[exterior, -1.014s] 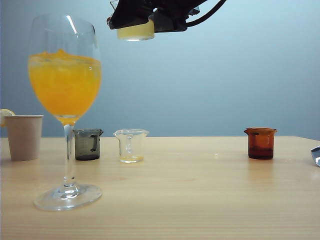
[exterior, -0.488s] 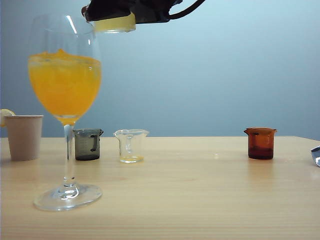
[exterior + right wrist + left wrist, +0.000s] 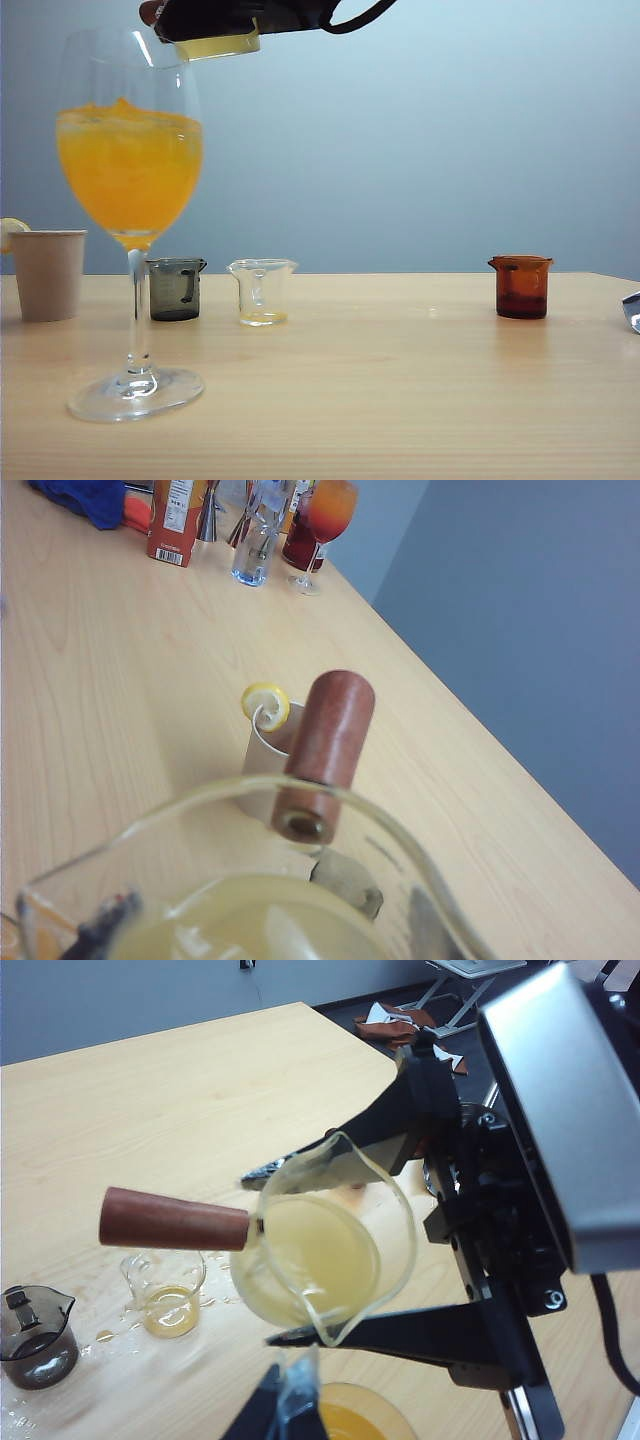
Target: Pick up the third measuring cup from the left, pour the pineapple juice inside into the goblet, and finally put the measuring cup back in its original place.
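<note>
Nearest the exterior camera, the goblet [image 3: 130, 215] stands on the table [image 3: 400, 400], holding orange drink. Above its rim, the right gripper [image 3: 400, 1240] pinches the third measuring cup [image 3: 325, 1245], tilted, pineapple juice [image 3: 310, 1255] inside. Of the left gripper [image 3: 285, 1415] only dark fingertips show, closed on nothing. Beyond stand the amber cup [image 3: 521, 286] and paper cup [image 3: 47, 274].

The right tool [image 3: 400, 1235] holds a clear measuring cup [image 3: 325, 1240] between its two black fingers [image 3: 390, 1130], up above the table [image 3: 180, 1090]. The cup has a brown wooden handle [image 3: 175, 1220] sticking out to one side. Pale yellow juice [image 3: 310, 1255] sits inside it. Down on the table are a small clear cup [image 3: 165, 1290] with a little yellow drink, a dark grey cup [image 3: 38, 1335], and some spilled drops. Orange drink [image 3: 355, 1420] shows just under the held cup.
</note>
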Controlling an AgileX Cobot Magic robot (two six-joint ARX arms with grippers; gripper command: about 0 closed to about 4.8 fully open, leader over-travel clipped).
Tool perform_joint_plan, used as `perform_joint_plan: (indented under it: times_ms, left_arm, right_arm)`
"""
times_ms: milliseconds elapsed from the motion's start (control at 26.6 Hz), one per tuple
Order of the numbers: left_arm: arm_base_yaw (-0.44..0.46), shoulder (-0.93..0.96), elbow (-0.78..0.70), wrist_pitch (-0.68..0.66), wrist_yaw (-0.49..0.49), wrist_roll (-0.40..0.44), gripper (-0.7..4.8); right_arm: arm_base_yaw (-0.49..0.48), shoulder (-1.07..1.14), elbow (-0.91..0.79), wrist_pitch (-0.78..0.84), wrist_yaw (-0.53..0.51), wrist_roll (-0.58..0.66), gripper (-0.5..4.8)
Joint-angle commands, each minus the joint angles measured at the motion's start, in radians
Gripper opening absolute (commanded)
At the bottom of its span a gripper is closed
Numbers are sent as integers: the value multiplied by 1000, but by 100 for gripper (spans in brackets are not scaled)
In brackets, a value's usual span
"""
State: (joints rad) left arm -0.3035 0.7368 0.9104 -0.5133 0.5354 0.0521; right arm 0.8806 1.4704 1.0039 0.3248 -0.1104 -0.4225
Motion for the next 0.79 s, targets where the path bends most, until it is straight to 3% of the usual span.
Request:
perform_joint_plan:
  times_ms: [38,451,789]
  left_arm:
    - [1,-3,5,3,8,1,-5]
    - [1,-3,5,2,7,1,-5]
    - [1,-3,5,2,7,1,-5]
  right_arm:
    - [2,-7,11,39,-4,-55,8]
    - [2,-7,11,39,-5,-218,8]
    - [11,-7,11,39,-26,-252,8]
